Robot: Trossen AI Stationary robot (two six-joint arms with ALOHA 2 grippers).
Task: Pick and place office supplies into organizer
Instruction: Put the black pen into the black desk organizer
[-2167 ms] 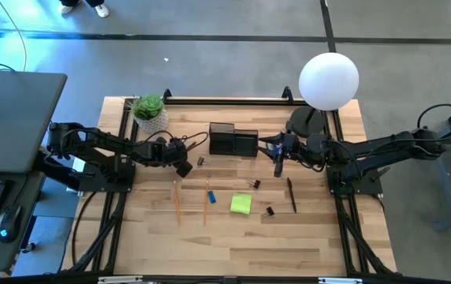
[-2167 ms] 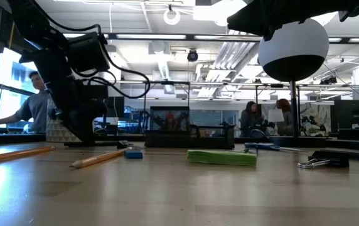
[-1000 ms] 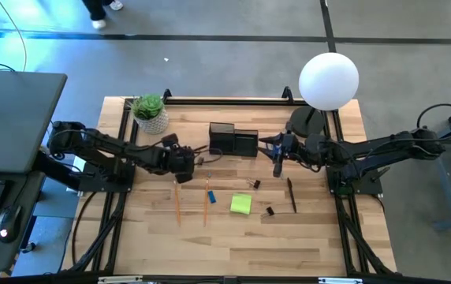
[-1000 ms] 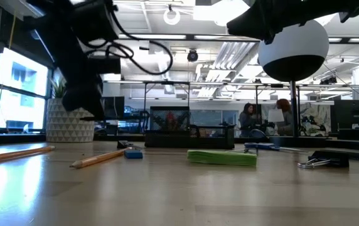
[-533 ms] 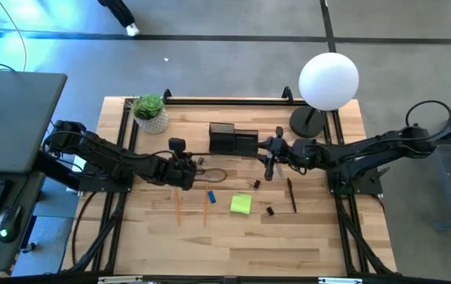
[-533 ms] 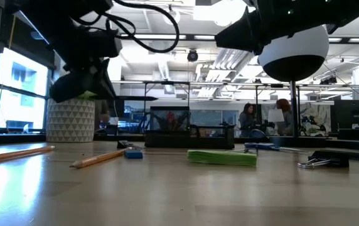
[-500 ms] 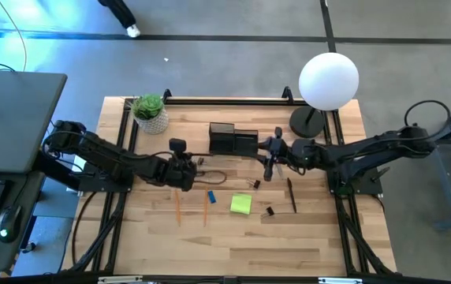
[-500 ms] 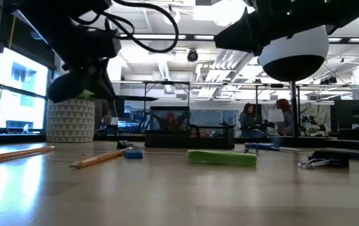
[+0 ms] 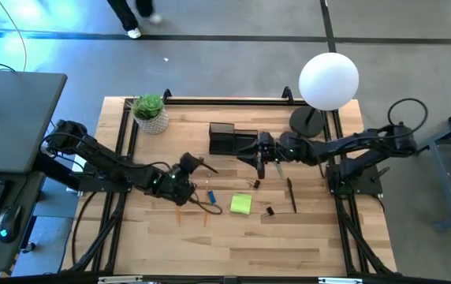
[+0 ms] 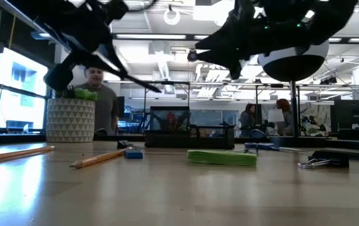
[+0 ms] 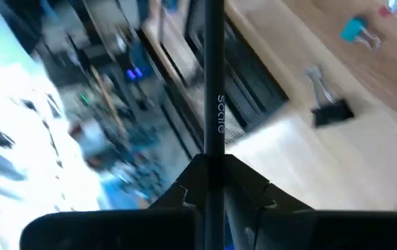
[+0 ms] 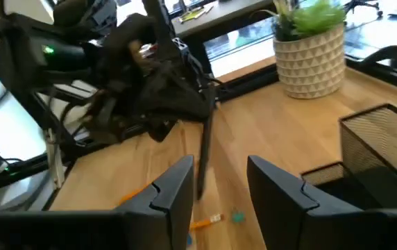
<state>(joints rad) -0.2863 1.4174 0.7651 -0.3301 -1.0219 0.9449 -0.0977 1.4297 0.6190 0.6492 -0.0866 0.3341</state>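
The left gripper [image 9: 184, 170] grips a black pen [image 11: 214, 83] tight, up in the air, a little way in front of the organizer [image 9: 232, 140]. The right gripper [image 9: 259, 160] hangs just beside the organizer with its fingers apart, holding nothing. The sticky pad [image 9: 240, 204] lies farther in front of the organizer.

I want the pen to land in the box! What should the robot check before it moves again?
1. Left pincer shut on the black pen: ok.
2. Pen above the organizer: not ok, it is off to one side.
3. Right pincer open and empty: ok.
4. Way to the organizer free of the right pincer: cannot tell, it hangs close beside it.
5. Organizer standing upright: ok.
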